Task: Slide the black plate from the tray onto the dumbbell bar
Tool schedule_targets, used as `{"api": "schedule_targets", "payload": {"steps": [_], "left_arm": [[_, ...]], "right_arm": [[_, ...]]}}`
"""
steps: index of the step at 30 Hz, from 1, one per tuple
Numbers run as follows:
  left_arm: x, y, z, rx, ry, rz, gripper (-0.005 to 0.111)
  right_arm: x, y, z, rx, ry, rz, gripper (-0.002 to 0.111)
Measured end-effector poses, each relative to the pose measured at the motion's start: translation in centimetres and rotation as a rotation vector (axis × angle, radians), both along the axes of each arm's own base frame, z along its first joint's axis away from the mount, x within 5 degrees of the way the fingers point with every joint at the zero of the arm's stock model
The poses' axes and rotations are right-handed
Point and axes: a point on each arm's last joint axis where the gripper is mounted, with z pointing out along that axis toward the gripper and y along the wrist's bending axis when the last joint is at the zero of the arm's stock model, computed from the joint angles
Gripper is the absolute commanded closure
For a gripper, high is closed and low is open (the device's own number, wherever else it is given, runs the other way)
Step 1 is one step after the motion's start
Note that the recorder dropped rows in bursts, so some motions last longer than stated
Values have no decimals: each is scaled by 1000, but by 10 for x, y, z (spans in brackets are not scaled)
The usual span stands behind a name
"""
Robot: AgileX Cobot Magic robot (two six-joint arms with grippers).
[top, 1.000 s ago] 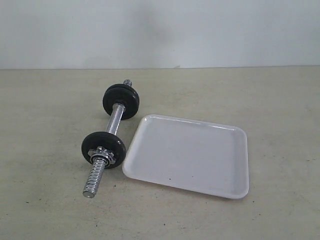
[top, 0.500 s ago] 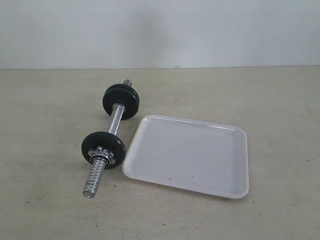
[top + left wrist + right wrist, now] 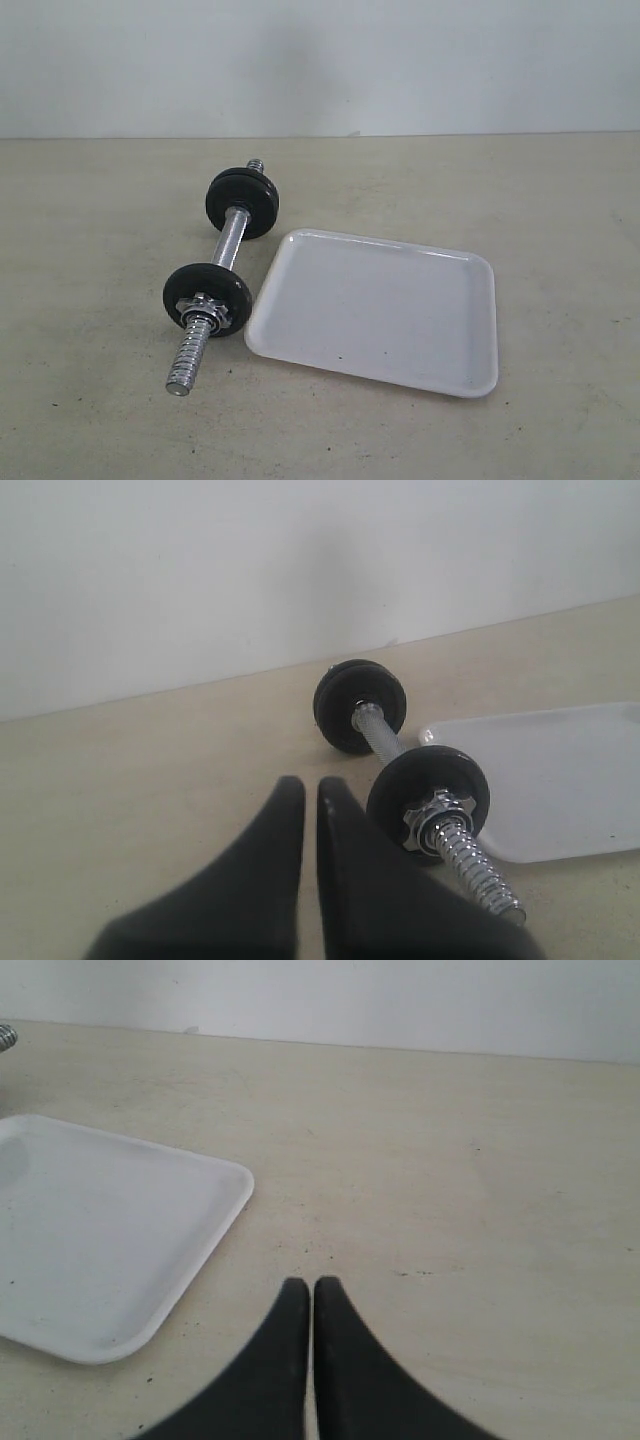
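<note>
We record a beige, lightly scuffed table [image 3: 100, 420]. On it lie the dumbbell bar [image 3: 232, 238] and, just beside it, the white tray [image 3: 375, 310].

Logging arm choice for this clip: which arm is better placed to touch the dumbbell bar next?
Left. The left gripper, shut, faces the dumbbell bar on that side; the right gripper faces the tray and table.
</note>
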Motion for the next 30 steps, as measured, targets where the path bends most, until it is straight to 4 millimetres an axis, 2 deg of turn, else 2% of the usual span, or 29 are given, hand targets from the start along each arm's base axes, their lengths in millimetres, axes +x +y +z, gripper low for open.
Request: {"api": "schedule_targets", "payload": {"steps": [11,30], "left_arm": [[0,0,0,0,0,0,102],[0,0,0,0,0,0,102]], "right_arm": [[0,-8,-1,50,13,-105,109],[0,-8,0,3,2,-64,109]]}}
